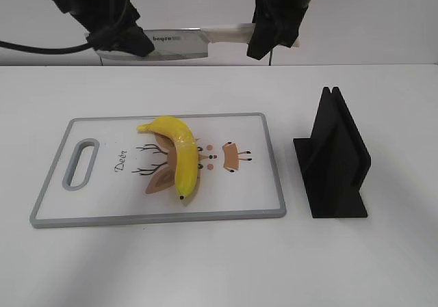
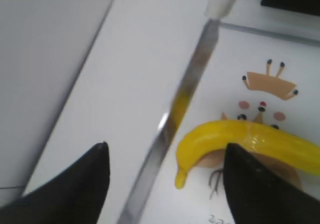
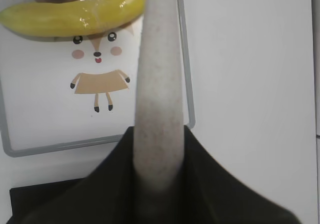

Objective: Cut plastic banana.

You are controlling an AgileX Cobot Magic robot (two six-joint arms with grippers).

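The plastic banana [image 1: 179, 158] lies on the white cutting board [image 1: 102, 197], its black tip toward the front. It also shows in the left wrist view [image 2: 240, 139] and the right wrist view [image 3: 75, 14]. A knife [image 1: 171, 44] hangs level in the air behind the board. My right gripper [image 1: 270, 37] is shut on its pale handle [image 3: 157, 84]. My left gripper [image 1: 123, 44] is at the blade's tip end. Its jaws [image 2: 166, 146] are wide apart, and the blade [image 2: 185, 99] runs between them without touching either.
A black knife stand [image 1: 335, 160] sits on the white table to the right of the board. The board has a grey rim, a handle slot [image 1: 81, 163] at its left end and a deer drawing under the banana.
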